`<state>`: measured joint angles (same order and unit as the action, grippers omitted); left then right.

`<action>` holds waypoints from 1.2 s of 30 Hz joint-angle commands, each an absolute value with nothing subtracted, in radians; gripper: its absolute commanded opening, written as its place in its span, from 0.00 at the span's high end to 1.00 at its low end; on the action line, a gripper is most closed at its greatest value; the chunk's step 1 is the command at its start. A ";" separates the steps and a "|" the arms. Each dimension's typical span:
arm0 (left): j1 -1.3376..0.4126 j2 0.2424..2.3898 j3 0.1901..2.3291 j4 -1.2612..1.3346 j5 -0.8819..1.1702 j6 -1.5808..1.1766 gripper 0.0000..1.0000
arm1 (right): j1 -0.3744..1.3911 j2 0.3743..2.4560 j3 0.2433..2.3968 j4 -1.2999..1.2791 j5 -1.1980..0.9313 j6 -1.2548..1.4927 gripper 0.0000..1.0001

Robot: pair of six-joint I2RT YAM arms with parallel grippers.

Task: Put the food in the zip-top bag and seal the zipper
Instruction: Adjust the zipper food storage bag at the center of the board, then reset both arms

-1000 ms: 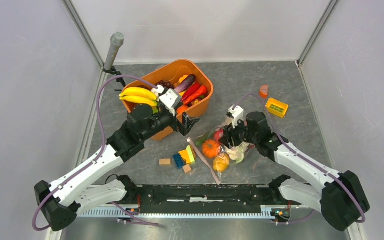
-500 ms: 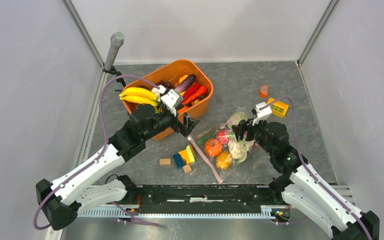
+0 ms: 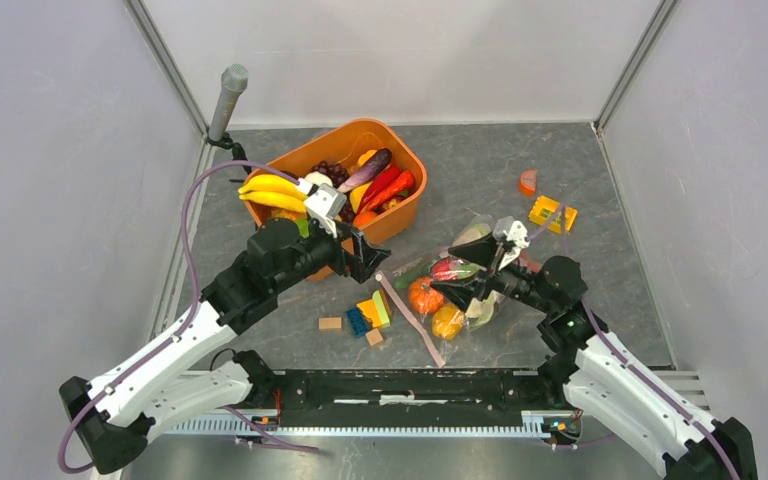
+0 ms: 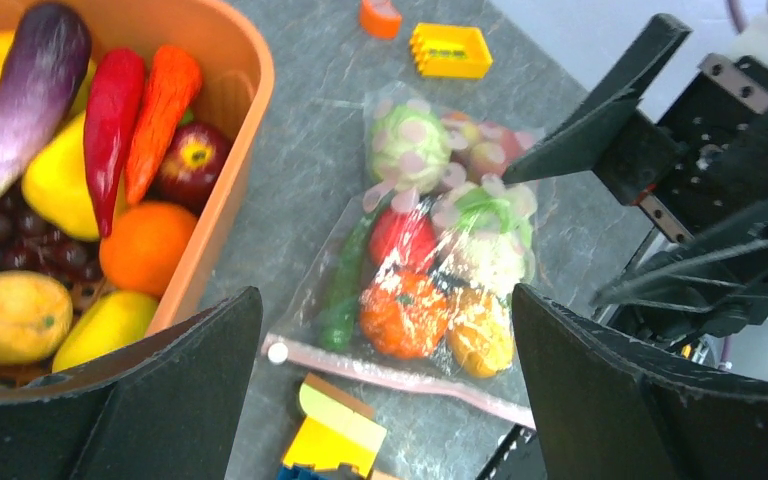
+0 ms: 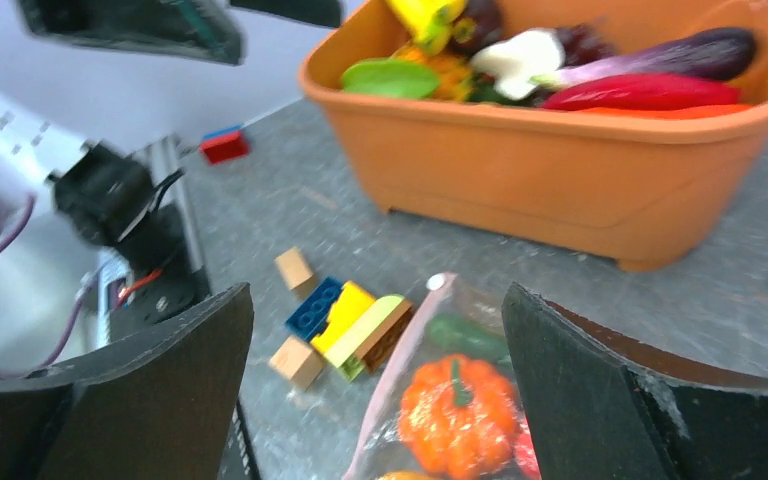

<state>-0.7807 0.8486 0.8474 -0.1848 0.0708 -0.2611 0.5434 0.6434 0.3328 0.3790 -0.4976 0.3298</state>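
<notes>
The zip-top bag (image 3: pixel 460 285) lies flat right of centre, holding food: an orange pumpkin (image 3: pixel 423 296), a red tomato (image 3: pixel 445 268), a cabbage (image 3: pixel 473 235) and a green cucumber (image 4: pixel 345 285). Its pink zipper (image 3: pixel 410 322) runs along the bag's left edge, with the white slider (image 4: pixel 278 351) at the far end. More food, bananas (image 3: pixel 275 192) among it, fills the orange tub (image 3: pixel 355 130). My right gripper (image 3: pixel 463 272) hovers open over the bag, gripping nothing. My left gripper (image 3: pixel 365 255) hangs open by the tub's front wall, empty.
Coloured building blocks (image 3: pixel 368 315) lie just left of the zipper. A yellow block (image 3: pixel 553 214) and an orange half-disc (image 3: pixel 527 182) sit at the back right. A grey post (image 3: pixel 228 100) stands in the back left corner. The black rail (image 3: pixel 410 385) spans the near edge.
My right gripper has opened wide, let go of the bag and turned to face left over it. The bag has shifted slightly right. My left arm has drawn back a little to the left.
</notes>
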 commanded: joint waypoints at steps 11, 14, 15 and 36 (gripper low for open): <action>-0.776 0.861 0.915 -0.457 -0.345 -0.350 0.00 | 0.546 0.527 0.470 -0.074 0.260 0.177 0.02; -0.773 0.855 0.913 -0.455 -0.382 -0.325 0.00 | 0.546 0.471 0.480 -0.133 0.392 0.172 0.02; -0.768 0.852 0.912 -0.450 -0.380 -0.314 0.00 | 0.546 0.457 0.485 -0.159 0.431 0.172 0.02; -0.427 0.762 0.842 -0.411 -0.153 -0.335 0.00 | 0.544 0.516 0.604 -0.380 0.796 0.143 0.02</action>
<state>-0.4328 0.7940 0.8738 -0.4747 -0.1959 -0.3183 0.5449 0.4576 0.5285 -0.3607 0.8059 0.1703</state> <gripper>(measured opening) 0.994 0.979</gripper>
